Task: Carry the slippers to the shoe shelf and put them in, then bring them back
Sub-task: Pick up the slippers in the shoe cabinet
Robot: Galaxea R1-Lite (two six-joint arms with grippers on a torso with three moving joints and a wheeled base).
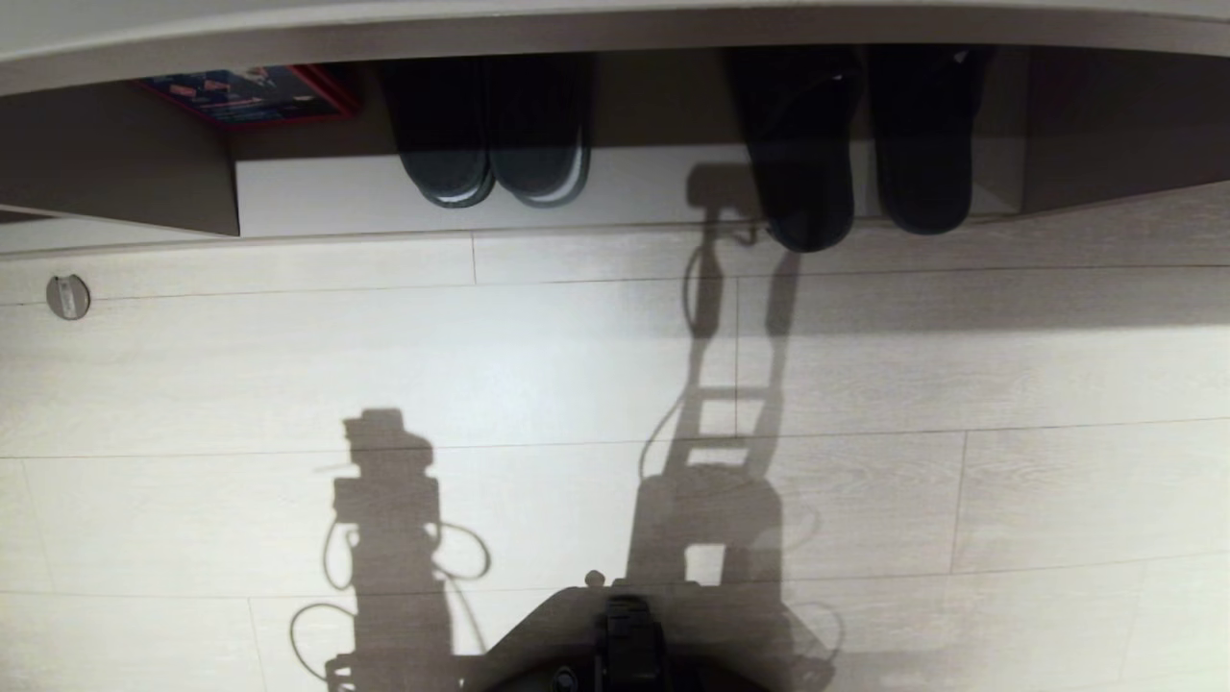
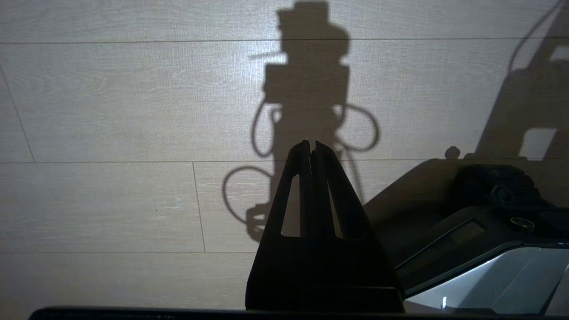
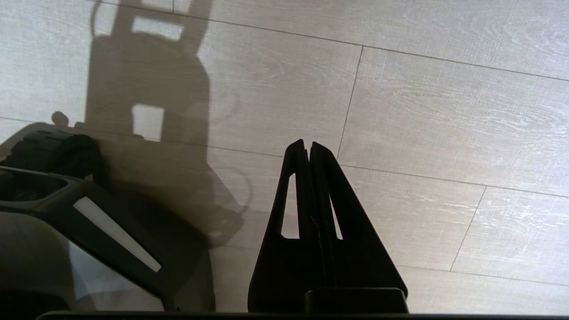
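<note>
Both end effectors are clenched on nothing. The left end effector [image 2: 311, 144] hangs over bare floor [image 2: 111, 111] beside the robot's base [image 2: 466, 240], fingers pressed together; the right end effector [image 3: 307, 144] hangs the same way on the other side, also over plain floorboards. Neither arm shows in the head view, only their shadows on the floor.

The slippers [image 1: 850, 144] lie ahead, well apart from both end effectors. They sit side by side in the shoe shelf [image 1: 1086, 163], in the right part of its opening, with the left one's end poking out over the front edge onto the floor. A second dark pair with pale sole rims [image 1: 495, 135] sits further left in the same opening, next to a red-edged box [image 1: 250, 94] at the far left.

By my reading, the slippers are already in the shelf, so the carrying-in half looks done. What remains is the return: reaching forward to the shelf's front edge, gripping the pair and taking them back.
</note>
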